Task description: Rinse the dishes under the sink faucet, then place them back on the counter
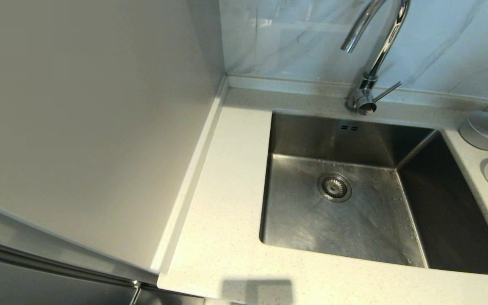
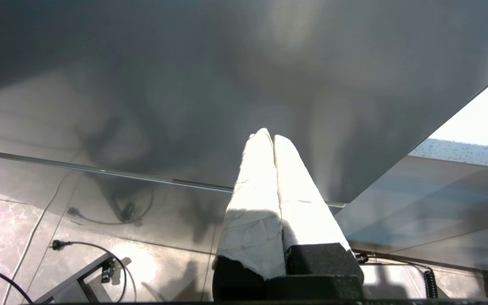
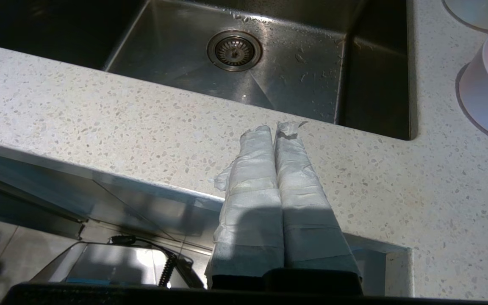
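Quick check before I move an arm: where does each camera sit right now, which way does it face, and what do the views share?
Head view: on the head, looking forward and down at the sink, faucet, counter and two bowls at right; no arm shows.
Left wrist view: behind the shut left gripper, low beside a grey panel, floor below.
Right wrist view: behind the shut right gripper, at the counter's front edge, facing the sink.
Shared: head and right wrist views both show the drain and the bowls.

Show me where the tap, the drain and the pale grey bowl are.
sink faucet (image 1: pixel 377 55): head view, on its upright chrome neck.
strainer drain (image 1: pixel 334 187): head view, centre of the round strainer in the sink floor.
pale grey bowl (image 1: pixel 486 129): head view, inside the bowl.
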Controlling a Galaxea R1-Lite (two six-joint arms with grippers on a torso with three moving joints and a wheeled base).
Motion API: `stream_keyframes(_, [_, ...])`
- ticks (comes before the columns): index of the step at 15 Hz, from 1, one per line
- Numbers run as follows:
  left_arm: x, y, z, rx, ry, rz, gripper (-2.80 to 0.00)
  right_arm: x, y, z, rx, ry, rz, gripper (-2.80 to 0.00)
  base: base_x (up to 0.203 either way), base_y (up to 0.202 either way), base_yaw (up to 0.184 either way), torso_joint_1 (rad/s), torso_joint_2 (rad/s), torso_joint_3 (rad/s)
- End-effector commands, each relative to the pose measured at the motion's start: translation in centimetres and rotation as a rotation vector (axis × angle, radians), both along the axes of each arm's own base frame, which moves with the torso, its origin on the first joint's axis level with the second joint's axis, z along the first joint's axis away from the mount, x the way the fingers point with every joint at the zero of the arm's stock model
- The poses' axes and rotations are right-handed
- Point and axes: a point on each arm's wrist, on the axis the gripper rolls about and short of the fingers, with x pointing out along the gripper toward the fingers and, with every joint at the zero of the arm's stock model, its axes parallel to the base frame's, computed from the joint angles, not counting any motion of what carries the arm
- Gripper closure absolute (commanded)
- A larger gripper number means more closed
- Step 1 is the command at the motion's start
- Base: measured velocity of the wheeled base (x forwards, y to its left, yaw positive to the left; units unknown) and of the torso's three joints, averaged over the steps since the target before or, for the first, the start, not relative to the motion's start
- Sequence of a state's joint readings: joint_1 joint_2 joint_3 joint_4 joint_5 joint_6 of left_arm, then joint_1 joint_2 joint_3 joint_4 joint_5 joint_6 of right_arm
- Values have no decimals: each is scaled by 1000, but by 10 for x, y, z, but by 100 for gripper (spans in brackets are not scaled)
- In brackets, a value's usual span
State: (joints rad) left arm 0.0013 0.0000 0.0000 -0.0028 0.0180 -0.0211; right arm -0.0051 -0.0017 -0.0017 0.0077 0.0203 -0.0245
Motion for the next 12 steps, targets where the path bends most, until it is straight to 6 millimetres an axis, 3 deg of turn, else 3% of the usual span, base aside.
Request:
stream_keyframes(1, [0, 0, 0, 0, -3, 1, 0, 0, 0, 0, 0, 2, 0, 0, 0, 0, 0, 0, 0, 0])
stream_keyframes(12, [0, 0, 0, 0, -3, 1, 0, 0, 0, 0, 1, 2, 0, 0, 0, 0, 0, 0, 0, 0])
